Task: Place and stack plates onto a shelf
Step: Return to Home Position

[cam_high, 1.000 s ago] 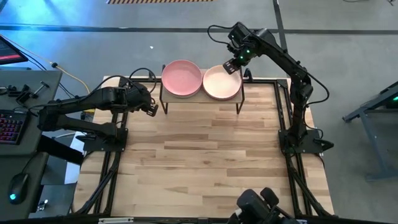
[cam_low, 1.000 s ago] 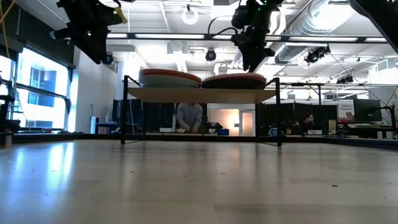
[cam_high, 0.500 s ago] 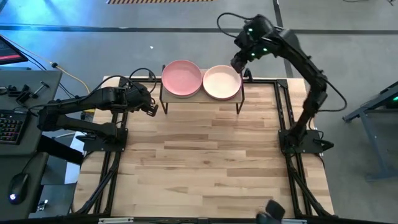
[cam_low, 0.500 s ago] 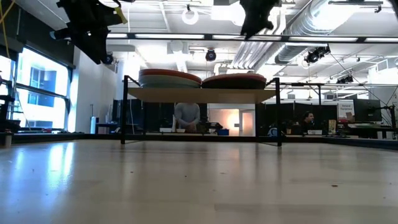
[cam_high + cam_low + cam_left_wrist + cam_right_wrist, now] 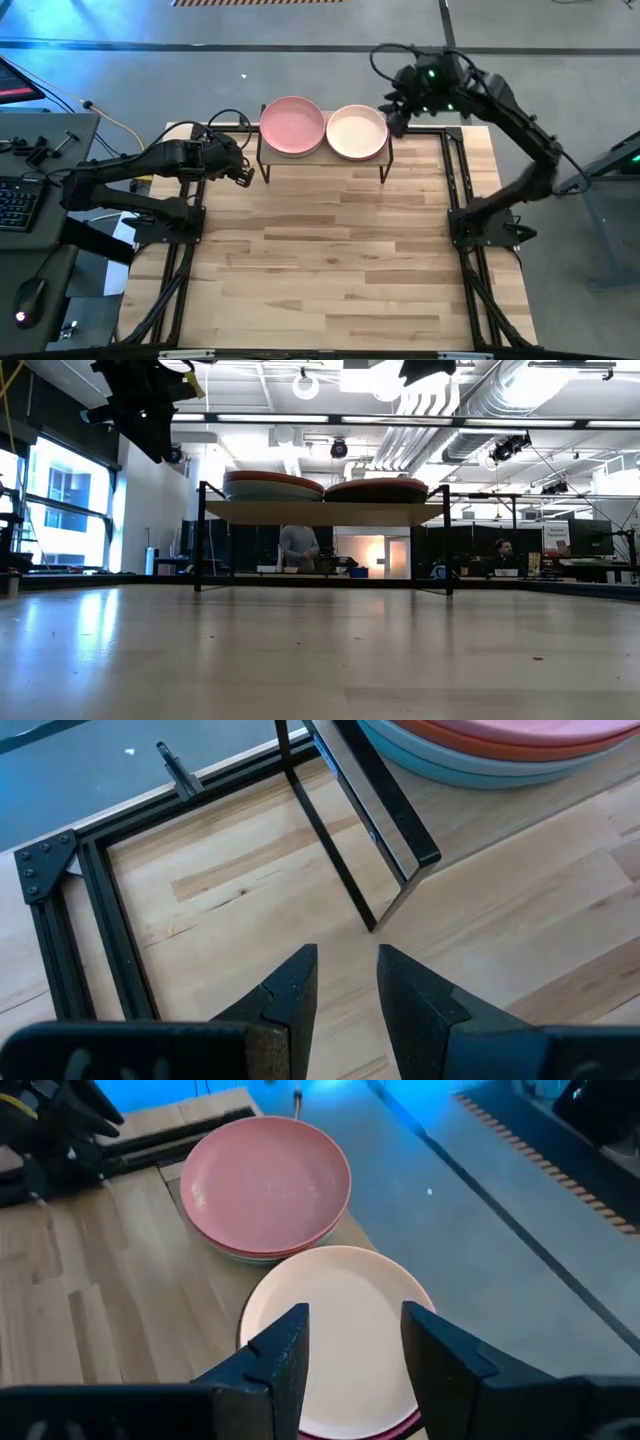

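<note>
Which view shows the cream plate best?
The right wrist view: the cream plate is near and large. The high view shows it whole but small; the low view, its stack edge-on; the left wrist view misses it.

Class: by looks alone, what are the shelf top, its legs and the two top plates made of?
Shelf top: likely light wood, pale and matte. Legs: probably black metal, thin, faint sheen. Pink plate, cream plate: matte, no glare; plastic or ceramic, unclear.

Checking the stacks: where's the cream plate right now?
High view: the cream plate tops the right stack on the shelf, beside the pink plate; the right gripper hovers by its right edge.
</note>
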